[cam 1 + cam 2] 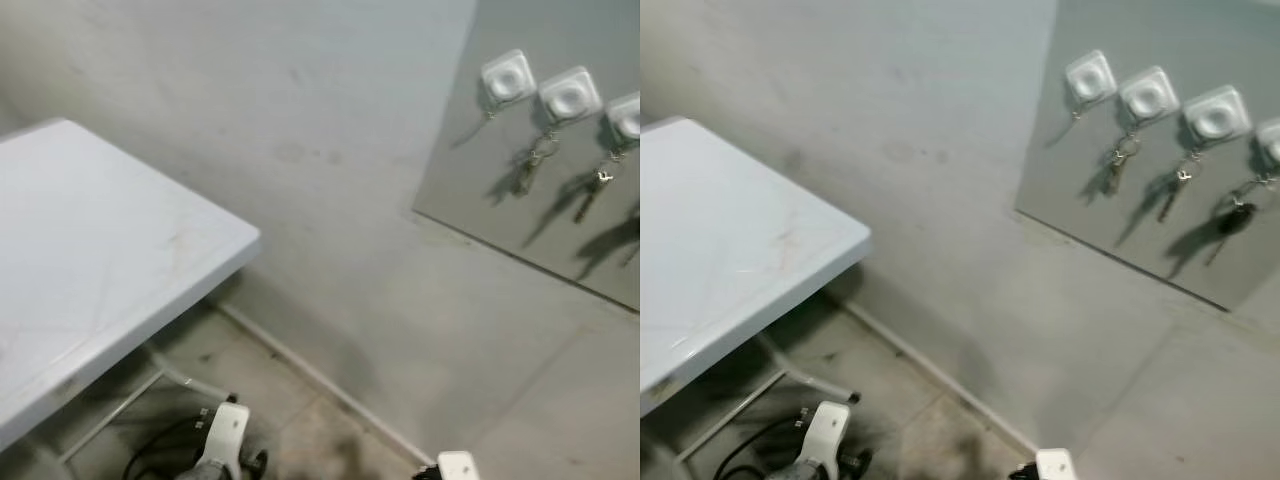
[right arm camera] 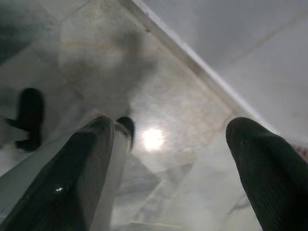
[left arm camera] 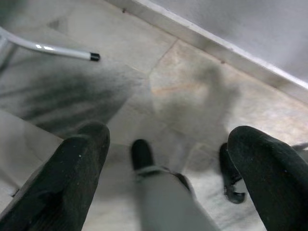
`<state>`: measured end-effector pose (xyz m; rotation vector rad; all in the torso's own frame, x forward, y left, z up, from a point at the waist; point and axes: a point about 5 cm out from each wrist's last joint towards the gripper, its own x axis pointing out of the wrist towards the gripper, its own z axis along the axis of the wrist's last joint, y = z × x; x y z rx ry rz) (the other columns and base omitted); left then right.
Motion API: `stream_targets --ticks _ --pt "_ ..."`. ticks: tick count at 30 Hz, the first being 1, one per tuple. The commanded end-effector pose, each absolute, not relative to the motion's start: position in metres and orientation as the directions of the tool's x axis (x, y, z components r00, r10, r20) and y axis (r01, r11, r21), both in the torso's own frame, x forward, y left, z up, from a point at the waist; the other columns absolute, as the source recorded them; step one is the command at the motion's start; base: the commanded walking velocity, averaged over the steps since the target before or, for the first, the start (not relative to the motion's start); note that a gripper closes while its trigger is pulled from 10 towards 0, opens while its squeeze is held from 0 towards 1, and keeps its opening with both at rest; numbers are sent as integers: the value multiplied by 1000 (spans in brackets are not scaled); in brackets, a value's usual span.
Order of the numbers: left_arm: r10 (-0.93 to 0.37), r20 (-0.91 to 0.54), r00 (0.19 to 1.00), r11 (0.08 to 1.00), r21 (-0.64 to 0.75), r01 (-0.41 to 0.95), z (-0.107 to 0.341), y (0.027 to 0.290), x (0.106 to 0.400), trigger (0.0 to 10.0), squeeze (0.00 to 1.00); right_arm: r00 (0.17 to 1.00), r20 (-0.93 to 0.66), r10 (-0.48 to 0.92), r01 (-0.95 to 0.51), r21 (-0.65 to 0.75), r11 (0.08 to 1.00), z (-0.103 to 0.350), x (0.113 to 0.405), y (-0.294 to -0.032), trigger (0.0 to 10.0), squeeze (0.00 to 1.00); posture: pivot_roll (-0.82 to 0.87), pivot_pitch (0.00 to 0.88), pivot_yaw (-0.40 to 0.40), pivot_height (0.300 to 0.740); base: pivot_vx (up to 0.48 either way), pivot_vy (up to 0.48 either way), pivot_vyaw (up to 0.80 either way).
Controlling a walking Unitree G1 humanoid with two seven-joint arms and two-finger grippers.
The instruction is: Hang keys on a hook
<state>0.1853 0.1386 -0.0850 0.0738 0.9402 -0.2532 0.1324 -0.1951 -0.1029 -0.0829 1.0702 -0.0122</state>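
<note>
A grey panel (image 1: 1120, 230) on the wall at the upper right carries a row of white square hooks (image 1: 1148, 95). The leftmost hook (image 1: 1090, 77) is bare. Key bunches (image 1: 1118, 160) hang from the hooks to its right, one with a dark fob (image 1: 1235, 215). Both arms hang low, far below the panel. My left gripper (image 3: 168, 139) points at the floor, open with nothing between its fingers. My right gripper (image 2: 174, 126) is also open and empty above the floor tiles. No loose keys can be seen.
A white table (image 1: 100, 250) fills the left side, its metal leg (image 3: 48, 48) resting on the tiled floor. A light baseboard (image 1: 320, 385) runs along the grey wall. A black cable (image 1: 160, 445) is attached to my left arm (image 1: 228, 430).
</note>
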Motion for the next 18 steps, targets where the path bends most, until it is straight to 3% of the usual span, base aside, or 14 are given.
stream_targets --ticks 1,18 --pt "-167 -822 545 969 -35 245 -87 147 181 10000 0 488 -872 -31 -33 -55 998 -102 137 -188 10000 0 -17 0 -48 740 0 0 800" --pt "-172 -824 539 966 -33 258 -87 145 181 10000 0 487 -873 -34 -38 -60 997 -102 136 -188 10000 0 -24 0 -43 740 0 0 800"
